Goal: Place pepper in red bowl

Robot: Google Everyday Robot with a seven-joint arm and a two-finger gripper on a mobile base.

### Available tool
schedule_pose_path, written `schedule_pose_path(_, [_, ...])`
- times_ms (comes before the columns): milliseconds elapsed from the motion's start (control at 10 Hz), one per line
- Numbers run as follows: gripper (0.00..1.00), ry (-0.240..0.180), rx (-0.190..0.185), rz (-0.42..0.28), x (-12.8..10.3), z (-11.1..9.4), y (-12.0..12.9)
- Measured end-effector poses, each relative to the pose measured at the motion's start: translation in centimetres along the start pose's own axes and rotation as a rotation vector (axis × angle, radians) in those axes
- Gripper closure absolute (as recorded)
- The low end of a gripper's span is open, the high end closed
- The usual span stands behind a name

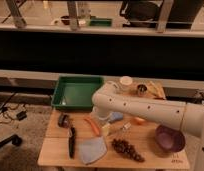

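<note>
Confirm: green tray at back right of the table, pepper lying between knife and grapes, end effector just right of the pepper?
No. The green tray sits at the back left of the table, per the camera view. The rest holds: the pepper lies between the knife and the grapes, with the end effector just right of it.

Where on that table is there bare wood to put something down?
Bare wood shows at the front left corner, left of the knife, and along the front edge between the grapes and the purple bowl. The middle is crowded: the gripper hangs beside the pepper, with the cloth just in front.
</note>
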Motion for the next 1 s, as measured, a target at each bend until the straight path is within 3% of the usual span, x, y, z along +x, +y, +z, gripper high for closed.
schedule_pose_path(300, [0.20,-0.094,-0.025,-0.087,0.1,0.4,0.1])
schedule_pose_path(400, [0.20,-0.161,-0.032,-0.137,0.0,0.7,-0.1])
schedule_pose_path(1000, [0.20,-0.308,-0.035,-0.263,-1.4,1.8,-1.4])
